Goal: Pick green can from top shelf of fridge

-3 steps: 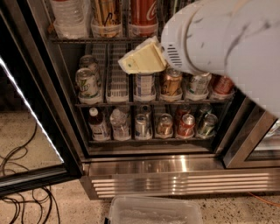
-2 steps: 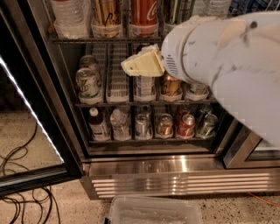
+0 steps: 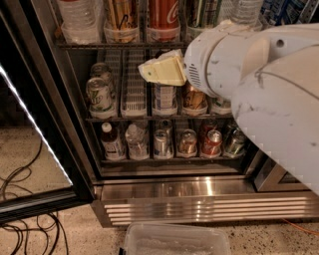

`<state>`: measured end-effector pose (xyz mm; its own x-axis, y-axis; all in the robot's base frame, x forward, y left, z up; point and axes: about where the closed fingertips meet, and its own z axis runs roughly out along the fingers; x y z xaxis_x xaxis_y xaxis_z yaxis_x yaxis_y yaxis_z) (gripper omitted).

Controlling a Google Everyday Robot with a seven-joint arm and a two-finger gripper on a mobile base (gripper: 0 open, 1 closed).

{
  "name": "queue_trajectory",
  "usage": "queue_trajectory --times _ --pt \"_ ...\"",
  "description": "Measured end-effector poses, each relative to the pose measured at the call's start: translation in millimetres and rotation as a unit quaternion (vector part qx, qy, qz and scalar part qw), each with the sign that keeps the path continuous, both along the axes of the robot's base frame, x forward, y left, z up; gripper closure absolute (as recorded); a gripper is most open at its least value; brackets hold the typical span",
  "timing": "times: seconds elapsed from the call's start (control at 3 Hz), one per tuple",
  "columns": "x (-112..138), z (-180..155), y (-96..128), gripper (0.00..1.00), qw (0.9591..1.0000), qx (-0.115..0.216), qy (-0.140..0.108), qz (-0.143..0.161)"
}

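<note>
Nearest the camera, a clear plastic tub [image 3: 174, 240] sits on the speckled floor, probably parked there to receive whatever is taken out. Black cables [image 3: 25, 226] trail across the floor to its left. The robot's bulky white arm [image 3: 269, 84] fills the right of the view and hides the right end of the racks.

The glass door [image 3: 35, 199] stands swung open to the left, its light strip glowing, so the fridge [image 3: 70, 99] is open to a reach above its ribbed steel base panel [image 3: 199, 206].

The cream-coloured hand [image 3: 152, 70] hangs in the door opening, level with the upper part of the middle rack and in front of a white-labelled can [image 3: 164, 97]. It points left across the racks rather than in at them. Whether it is released or clenched I cannot tell from this angle, and nothing shows in its grip. It looks like an approach posture, too low and turned away from its target.

On the middle rack a pale green-and-white can [image 3: 99, 94] is a tempting wrong choice. The lowest rack carries short cans and small bottles [image 3: 164, 142].

Farthest up, the top shelf [image 3: 99, 46] holds its drinks in translucent cups that keep each one in its lane. The green can [image 3: 199, 12] stands there untouched, just right of the red cola can [image 3: 163, 15], above and right of the hand. A gold can [image 3: 121, 15] stands further left.
</note>
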<state>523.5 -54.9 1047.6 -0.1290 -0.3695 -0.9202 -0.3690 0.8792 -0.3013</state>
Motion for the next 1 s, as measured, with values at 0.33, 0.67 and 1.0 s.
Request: queue_trajectory --times 0.33,0.67,1.0 --pt "8.2 10.9 10.5 0.0 0.9996 0.001 -0.022 0.016" --pt "17.5 24.7 10.1 0.05 0.9987 0.007 -0.046 0.021" --pt "20.0 39.1 -3.3 0.08 0.9976 0.011 -0.068 0.01"
